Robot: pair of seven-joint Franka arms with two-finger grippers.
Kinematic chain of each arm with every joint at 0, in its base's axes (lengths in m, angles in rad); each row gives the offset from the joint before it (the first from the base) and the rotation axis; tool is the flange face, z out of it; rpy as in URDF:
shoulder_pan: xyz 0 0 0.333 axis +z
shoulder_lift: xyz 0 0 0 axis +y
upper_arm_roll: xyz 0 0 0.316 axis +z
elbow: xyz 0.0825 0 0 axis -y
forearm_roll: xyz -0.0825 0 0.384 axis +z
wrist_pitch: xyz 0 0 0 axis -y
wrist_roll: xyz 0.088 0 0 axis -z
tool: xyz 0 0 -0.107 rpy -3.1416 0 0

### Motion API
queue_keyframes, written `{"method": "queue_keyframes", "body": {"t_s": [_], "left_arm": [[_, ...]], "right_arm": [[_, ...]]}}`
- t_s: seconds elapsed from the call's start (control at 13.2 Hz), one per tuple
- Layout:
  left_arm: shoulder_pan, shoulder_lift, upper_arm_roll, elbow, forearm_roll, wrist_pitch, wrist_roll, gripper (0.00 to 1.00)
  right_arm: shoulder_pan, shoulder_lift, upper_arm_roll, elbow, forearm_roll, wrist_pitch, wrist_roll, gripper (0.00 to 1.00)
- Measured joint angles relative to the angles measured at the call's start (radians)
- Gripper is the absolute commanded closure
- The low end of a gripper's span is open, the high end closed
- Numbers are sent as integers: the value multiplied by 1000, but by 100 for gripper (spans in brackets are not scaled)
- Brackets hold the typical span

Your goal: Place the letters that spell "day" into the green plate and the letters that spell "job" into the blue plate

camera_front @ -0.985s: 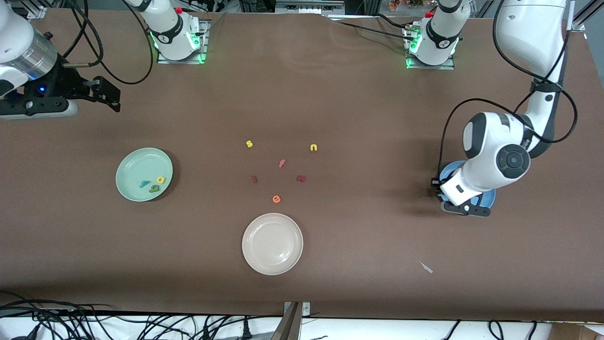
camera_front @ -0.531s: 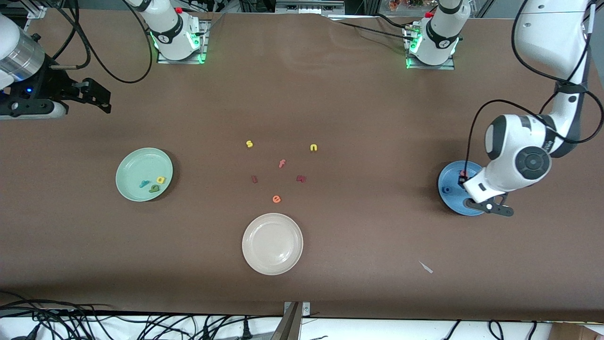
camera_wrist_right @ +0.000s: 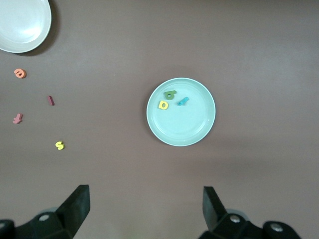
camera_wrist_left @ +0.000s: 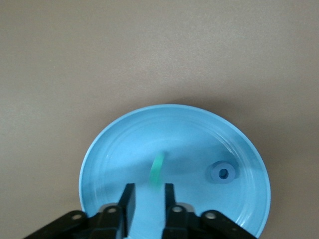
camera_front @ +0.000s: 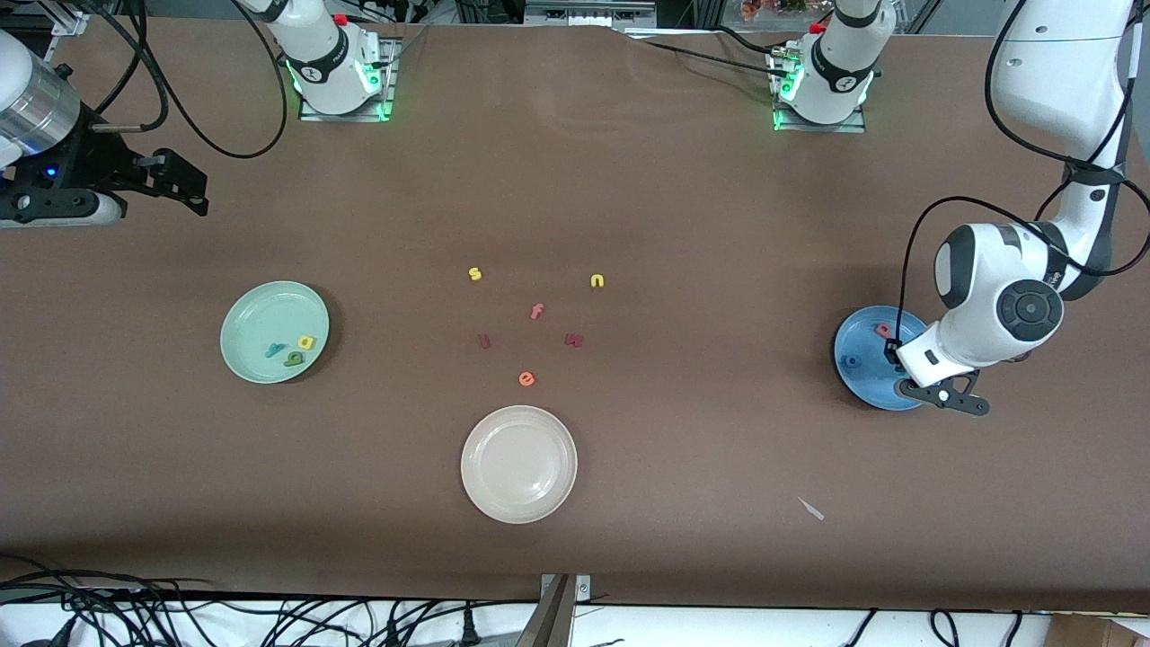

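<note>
Front view has a brown, matte table (camera_front: 683, 198) with three round plates that have shallow rims, and many tiny flat foam letters.

The blue plate (camera_front: 861, 340) lies toward the left arm's end of the table. It is smooth, with fine rings in its bottom. It holds the blue ring "o" (camera_front: 850, 361), the pinkish-red "b" (camera_front: 884, 330) and the teal "j" (camera_wrist_left: 157, 169), a thin hooked strip. The left gripper (camera_wrist_left: 148, 201) is low over this plate. Its two black fingers stand a little apart, and bare plate shows in the narrow gap, so nothing is clamped. The "j" is just in front of the fingertips.

Several seconds ago the left arm's white wrist covered nearly all of the blue plate. Now it has moved toward the table's end, and most of the plate and the "o" and "b" are uncovered. The loose letters have not shifted.

The green plate (camera_front: 269, 310), pale mint, lies toward the right arm's end. It holds the yellow "a" (camera_front: 307, 341), the teal "y" (camera_front: 274, 350) and the dark green "d" (camera_front: 294, 358), close together near the rim. The right gripper (camera_front: 196, 187) waits above bare table with its fingers spread wide and empty.

The cream-white plate (camera_front: 518, 463), nearest to the front camera, has nothing in it. Between the plates lie a yellow "s" (camera_front: 475, 274), a yellow "u" (camera_front: 597, 281), an orange "e" (camera_front: 526, 379) and three reddish letters (camera_front: 537, 311).
</note>
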Motion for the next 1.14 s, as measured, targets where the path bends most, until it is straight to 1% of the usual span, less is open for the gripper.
{"method": "queue_keyframes", "body": {"t_s": [0.23, 0.38, 0.53, 0.68, 0.83, 0.99, 1.14], "left_arm": [[0, -1, 0, -12, -3, 0, -6, 0], [0, -13, -1, -37, -3, 0, -9, 0], [0, -71, -2, -95, -3, 2, -11, 0], [0, -173, -4, -144, -4, 5, -12, 0], [1, -291, -15, -160, -21, -10, -12, 0], [0, -425, -49, -161, -33, -117, -24, 0], [0, -559, -93, -148, -38, -297, -80, 0]], "right_arm": [[0, 0, 1, 0, 0, 0, 0, 0], [0, 0, 1, 0, 0, 0, 0, 0], [0, 0, 1, 1, 0, -5, 0, 0], [0, -1, 1, 3, 0, -16, 0, 0], [-1, -2, 1, 4, 0, -35, 0, 0], [-1, -2, 0, 11, 0, -54, 0, 0], [0, -3, 0, 14, 0, -60, 0, 0]]}}
